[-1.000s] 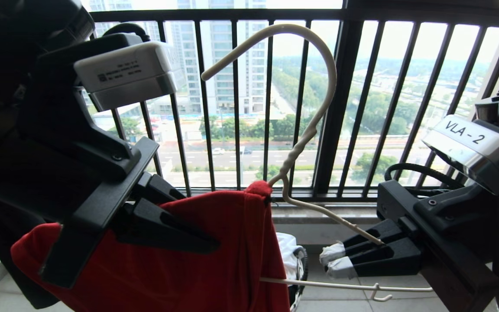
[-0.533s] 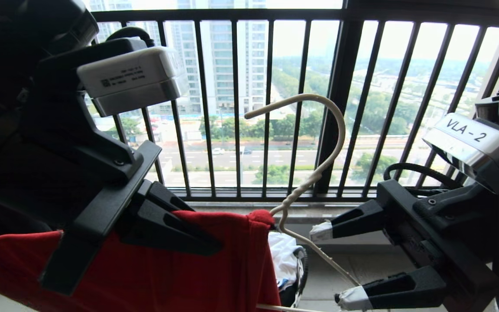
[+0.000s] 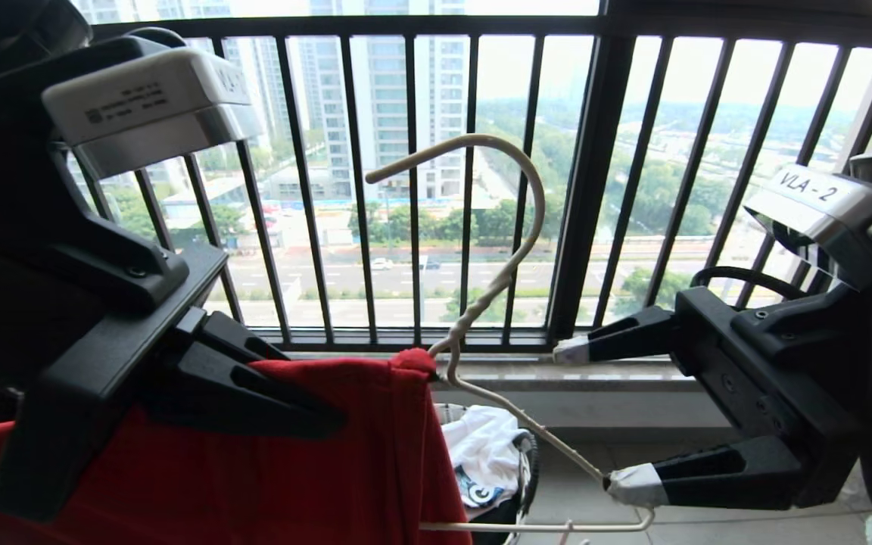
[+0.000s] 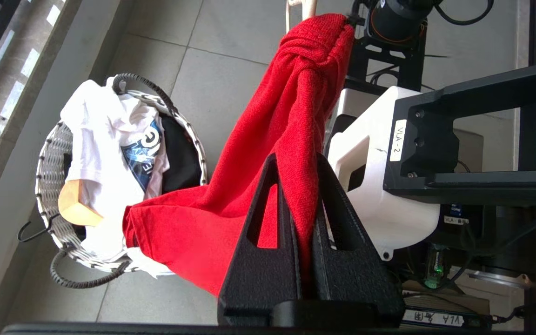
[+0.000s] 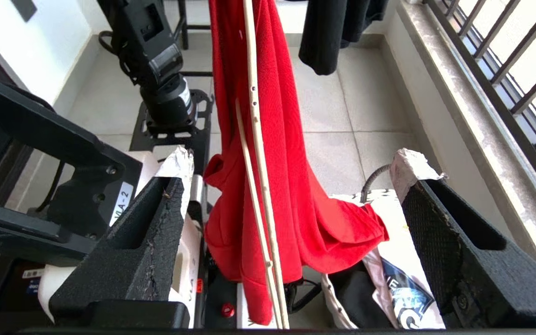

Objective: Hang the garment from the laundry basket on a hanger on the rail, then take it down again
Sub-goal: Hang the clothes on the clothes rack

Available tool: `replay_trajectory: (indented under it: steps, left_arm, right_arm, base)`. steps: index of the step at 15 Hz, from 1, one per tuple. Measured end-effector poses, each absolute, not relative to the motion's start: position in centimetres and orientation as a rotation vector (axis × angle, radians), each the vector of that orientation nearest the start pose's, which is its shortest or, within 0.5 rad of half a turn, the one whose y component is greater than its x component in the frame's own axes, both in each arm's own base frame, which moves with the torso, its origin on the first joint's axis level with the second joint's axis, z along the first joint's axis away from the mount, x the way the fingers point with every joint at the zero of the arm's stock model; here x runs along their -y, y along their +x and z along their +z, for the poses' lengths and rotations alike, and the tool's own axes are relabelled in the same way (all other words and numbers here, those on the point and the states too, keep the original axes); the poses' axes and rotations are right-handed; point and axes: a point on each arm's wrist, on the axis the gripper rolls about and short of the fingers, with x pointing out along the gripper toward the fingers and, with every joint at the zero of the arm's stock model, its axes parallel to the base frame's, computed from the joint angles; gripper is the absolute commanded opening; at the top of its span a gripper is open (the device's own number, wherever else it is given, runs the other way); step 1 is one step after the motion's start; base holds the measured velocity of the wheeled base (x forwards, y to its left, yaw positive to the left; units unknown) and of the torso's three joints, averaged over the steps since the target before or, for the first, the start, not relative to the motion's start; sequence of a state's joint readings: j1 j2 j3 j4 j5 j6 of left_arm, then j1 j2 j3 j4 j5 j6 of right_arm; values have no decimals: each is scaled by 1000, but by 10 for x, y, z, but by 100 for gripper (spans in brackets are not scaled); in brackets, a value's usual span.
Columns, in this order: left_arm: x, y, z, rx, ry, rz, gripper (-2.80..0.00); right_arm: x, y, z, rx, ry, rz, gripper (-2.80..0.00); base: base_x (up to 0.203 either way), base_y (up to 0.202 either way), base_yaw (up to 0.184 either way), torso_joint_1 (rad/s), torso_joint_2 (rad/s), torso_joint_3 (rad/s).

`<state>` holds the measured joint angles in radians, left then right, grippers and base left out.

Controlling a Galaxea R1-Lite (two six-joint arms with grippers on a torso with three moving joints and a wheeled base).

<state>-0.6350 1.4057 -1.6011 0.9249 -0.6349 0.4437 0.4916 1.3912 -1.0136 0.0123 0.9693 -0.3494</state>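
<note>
Two pincers share the red short-sleeved T-shirt and its thin cream-white wire hanger. The left gripper is clamped on a fold of the red cloth, which runs between its black fingers and away beyond their tips to a bunched collar at the hanger's neck. The right gripper stands wide apart; the hanger's bare shoulder wire slopes down between its taped fingertips and meets the lower one, though whether it actually touches cannot be told. Below the shirt, beyond both pincers, sits the small round white woven basket with dark handles, holding a white garment with dark-blue print. White labels on both wrist housings read "VLA-2". The hanger stands nearly upright, hook uppermost and curling towards the left gripper, before the black barred balcony railing.
</note>
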Motion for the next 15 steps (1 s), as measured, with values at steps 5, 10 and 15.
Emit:
replay_trajectory:
  steps: [5,10,15]
  left_arm:
    - [115,147,344,-402,238,-1265,-280]
    - [114,166,330,-357,144,-1187,-280]
    - [106,158,321,-276,43,-1155,-280]
  right_arm:
    - [-95,168,291,-292,41,1225,-280]
    - [-79,136,302,-444,294,1020,-280]
    - [-119,150,283,-581,270,1038,-280]
  base:
    - [0,0,0,0,0,0]
    - [0,0,0,0,0,0]
    - [0,0,0,0,0,0]
